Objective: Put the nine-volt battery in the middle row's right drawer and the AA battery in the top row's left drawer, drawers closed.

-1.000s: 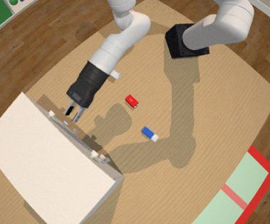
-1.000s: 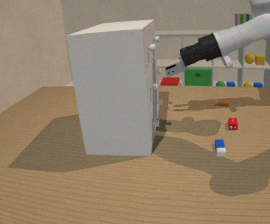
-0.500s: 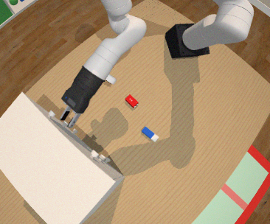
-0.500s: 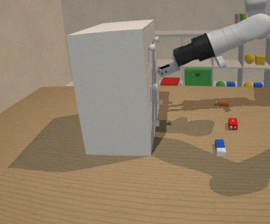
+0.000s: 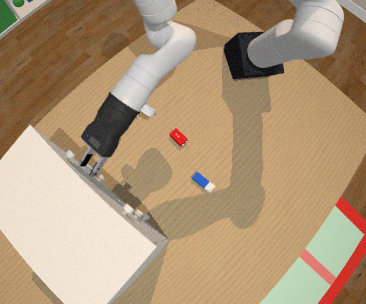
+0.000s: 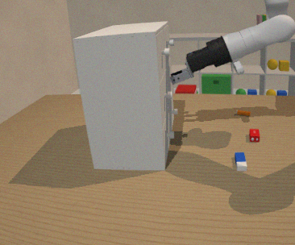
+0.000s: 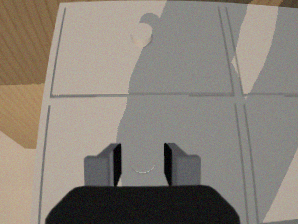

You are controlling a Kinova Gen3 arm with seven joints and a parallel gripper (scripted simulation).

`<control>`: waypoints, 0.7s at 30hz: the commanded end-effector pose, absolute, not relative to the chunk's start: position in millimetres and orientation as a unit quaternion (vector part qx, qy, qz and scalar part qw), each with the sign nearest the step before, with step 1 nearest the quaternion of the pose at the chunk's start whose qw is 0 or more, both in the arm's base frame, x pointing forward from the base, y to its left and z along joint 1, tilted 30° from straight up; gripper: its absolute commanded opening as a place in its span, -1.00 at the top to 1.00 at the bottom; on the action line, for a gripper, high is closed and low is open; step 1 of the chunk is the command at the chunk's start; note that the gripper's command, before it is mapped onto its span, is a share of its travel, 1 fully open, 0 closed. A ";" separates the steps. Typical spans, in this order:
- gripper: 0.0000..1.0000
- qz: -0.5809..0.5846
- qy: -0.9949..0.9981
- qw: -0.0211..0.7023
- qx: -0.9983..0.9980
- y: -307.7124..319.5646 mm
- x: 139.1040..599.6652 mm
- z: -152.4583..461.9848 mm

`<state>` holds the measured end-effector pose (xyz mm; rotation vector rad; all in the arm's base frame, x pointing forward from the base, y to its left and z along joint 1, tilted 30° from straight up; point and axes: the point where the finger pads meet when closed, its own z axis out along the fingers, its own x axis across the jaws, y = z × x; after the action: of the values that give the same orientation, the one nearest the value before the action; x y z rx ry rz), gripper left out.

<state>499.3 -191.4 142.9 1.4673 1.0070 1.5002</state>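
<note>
The white chest [image 5: 66,215] [image 6: 123,101] [image 7: 90,60] stands upright, its drawers in or nearly in. My gripper [image 5: 89,168] [image 6: 172,77] [image 7: 142,158] is partly open and empty, angled down at the front, by the right drawer of the middle row. A pale rim of that drawer's knob [image 7: 143,170] shows between the fingers; contact cannot be told. The bottom-right knob [image 7: 142,38] is higher in the wrist view, which looks inverted. A red block [image 5: 178,137] [image 6: 254,135] with two pale studs looks like the nine-volt battery. An orange cylinder [image 6: 243,113], probably the AA battery, lies farther back, hidden in the top view.
A blue and white block [image 5: 203,182] [image 6: 240,161] lies on the table [image 5: 311,130] [image 6: 126,205], in front of the chest. The arm's black base [image 5: 236,57] is at the back. A red-bordered pale green mat [image 5: 353,212] is beyond the table edge.
</note>
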 end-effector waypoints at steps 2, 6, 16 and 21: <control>-0.34 0.592 0.397 0.397 0.578 -191.9 499.3 143.6; -0.34 0.592 0.397 0.397 0.578 -191.9 499.3 143.6; -0.34 0.592 0.397 0.397 0.578 -191.9 499.3 143.6; 0.26 0.592 0.397 0.397 0.578 -191.9 499.3 143.6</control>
<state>499.4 -191.4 142.9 1.4671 1.0071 1.5002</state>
